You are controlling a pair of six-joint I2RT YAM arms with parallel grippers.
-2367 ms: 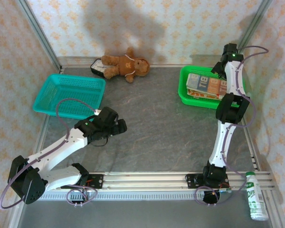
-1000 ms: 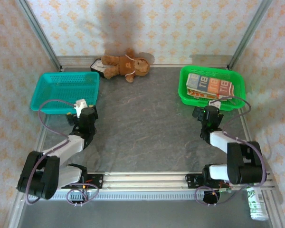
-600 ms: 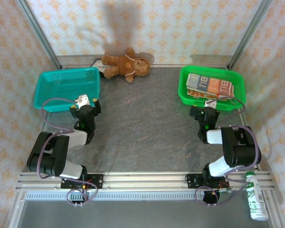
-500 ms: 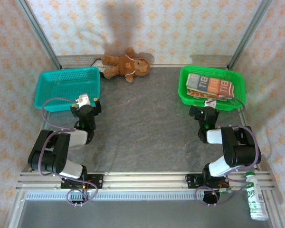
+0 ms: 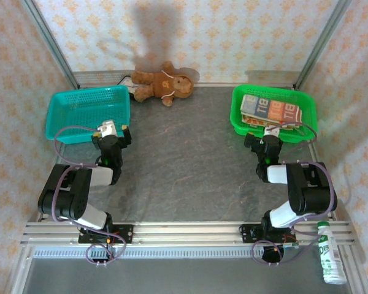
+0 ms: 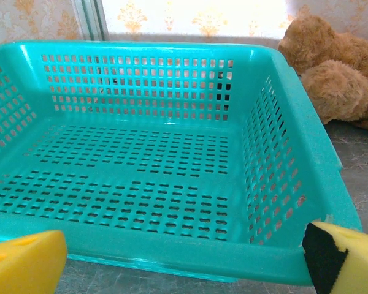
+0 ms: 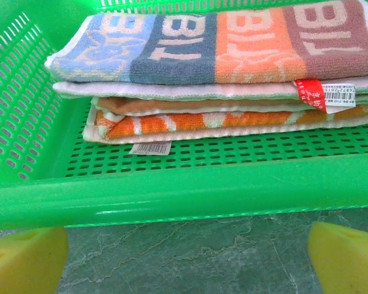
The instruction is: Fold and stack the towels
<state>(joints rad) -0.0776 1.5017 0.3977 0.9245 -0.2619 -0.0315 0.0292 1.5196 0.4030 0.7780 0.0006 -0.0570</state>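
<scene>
Three towels (image 7: 214, 61) are stacked in green basket (image 7: 172, 196), far right corner of grey table (image 5: 190, 165), walled by patterned paper (image 5: 202, 30); left gripper (image 6: 184, 260), right gripper (image 7: 184, 257) held spread.

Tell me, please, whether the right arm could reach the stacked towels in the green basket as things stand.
Probably yes: the open right pincer faces the towels, with only the green basket's low near rim between, which it must clear.

Table (image 5: 190, 165) centre open, teal basket (image 6: 172, 251) wall before left end effector (image 5: 110, 131), green basket (image 7: 172, 197) before right end effector (image 5: 271, 134)
</scene>
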